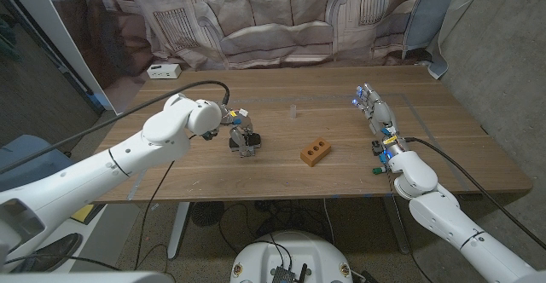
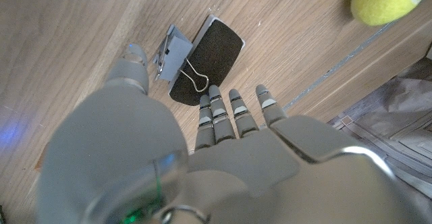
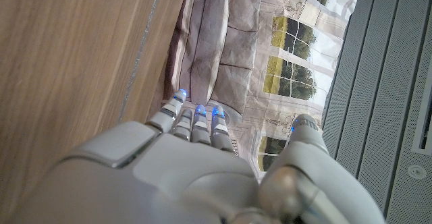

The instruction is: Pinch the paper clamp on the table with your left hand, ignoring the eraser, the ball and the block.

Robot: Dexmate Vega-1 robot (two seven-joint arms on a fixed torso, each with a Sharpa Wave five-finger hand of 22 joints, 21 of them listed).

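Your left robot hand [image 1: 229, 119] hangs over the middle of the worktop [image 1: 290, 159], just left of the clamp [image 1: 247, 141] as the head view shows it. In the left wrist view that robot hand [image 2: 202, 136] holds nothing: its fingers [image 2: 233, 109] reach toward the clamp [image 2: 177, 54] with their tips just short of the wire handle, and the thumb stands apart on the other side of the clamp's grey body. The pictures do not show any finger touching it.

The clamp lies on the worktop against a black eraser [image 2: 210, 57]; the eraser sits partly under or right beside the clamp, and I cannot tell which. A yellow-green ball [image 2: 385, 0] lies well beyond the clamp in the wrist view. An orange block [image 1: 315, 153] with holes in it sits to the right of the clamp in the head view, apart from it.

Your right robot hand [image 1: 373, 106] is far to the right of the clamp, near the worktop's right side, with its fingers stretched out and nothing in them. In the right wrist view the right robot hand [image 3: 202, 156] shows the same loose, extended fingers.

A white box [image 1: 163, 71] rests at the far left corner, well away from the clamp.
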